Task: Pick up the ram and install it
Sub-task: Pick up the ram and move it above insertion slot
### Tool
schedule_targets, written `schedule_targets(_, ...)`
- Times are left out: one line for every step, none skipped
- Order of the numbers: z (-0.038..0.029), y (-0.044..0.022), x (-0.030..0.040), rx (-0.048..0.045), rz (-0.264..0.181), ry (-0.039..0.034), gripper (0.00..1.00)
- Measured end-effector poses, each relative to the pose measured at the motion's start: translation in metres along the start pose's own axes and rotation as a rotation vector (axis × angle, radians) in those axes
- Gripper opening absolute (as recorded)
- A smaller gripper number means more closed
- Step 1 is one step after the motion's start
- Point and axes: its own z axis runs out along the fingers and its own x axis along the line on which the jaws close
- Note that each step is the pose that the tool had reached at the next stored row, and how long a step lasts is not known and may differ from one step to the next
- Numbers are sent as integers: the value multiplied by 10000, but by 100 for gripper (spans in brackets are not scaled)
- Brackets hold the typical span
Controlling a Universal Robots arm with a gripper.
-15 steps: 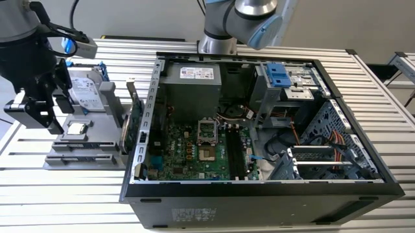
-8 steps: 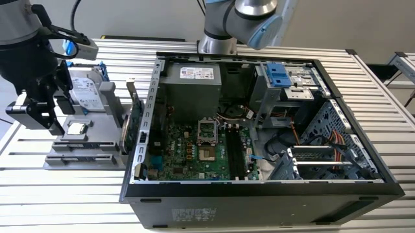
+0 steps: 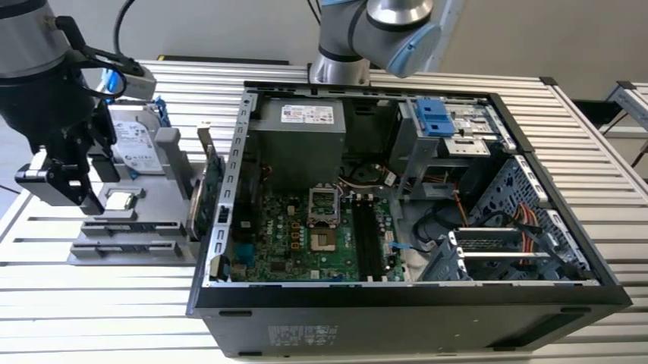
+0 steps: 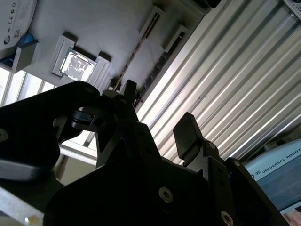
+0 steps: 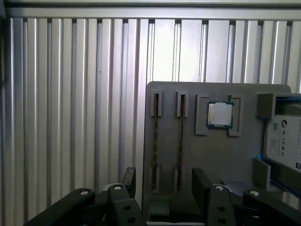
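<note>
Black two-finger gripper (image 5: 164,173) is wide open, nothing in it, hanging over the flat grey parts holder (image 5: 211,155). The ram (image 5: 181,136), a long thin dark circuit-board stick, sits on edge in a slot there, at 9 o'clock from the open black computer case (image 3: 405,318).

Open computer case (image 3: 405,324) beside gray parts tray (image 3: 121,250).
</note>
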Motion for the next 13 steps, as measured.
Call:
schedule_targets(13, -1, -1, -5, 2, 0, 100)
schedule_targets(20, -1, -1, -6, 3, 0, 100)
schedule_targets(25, -2, -1, -9, 3, 2, 100)
schedule_targets(25, -1, -2, -9, 4, 2, 100)
schedule_targets(26, -2, -2, -9, 4, 1, 100)
schedule_targets(28, -2, -2, -7, 3, 0, 100)
schedule_targets(28, -2, -2, -7, 3, 0, 100)
schedule_targets(28, -2, -2, -7, 4, 0, 100)
schedule_targets(28, -2, -2, -7, 3, 0, 100)
schedule_targets(29, -2, -2, -6, 3, -5, 100)
schedule_targets(30, -2, -1, -5, 3, -41, 100)
schedule_targets(31, -2, -1, -5, 2, -143, 100)
schedule_targets(30, -2, 0, -7, 2, -263, 100)
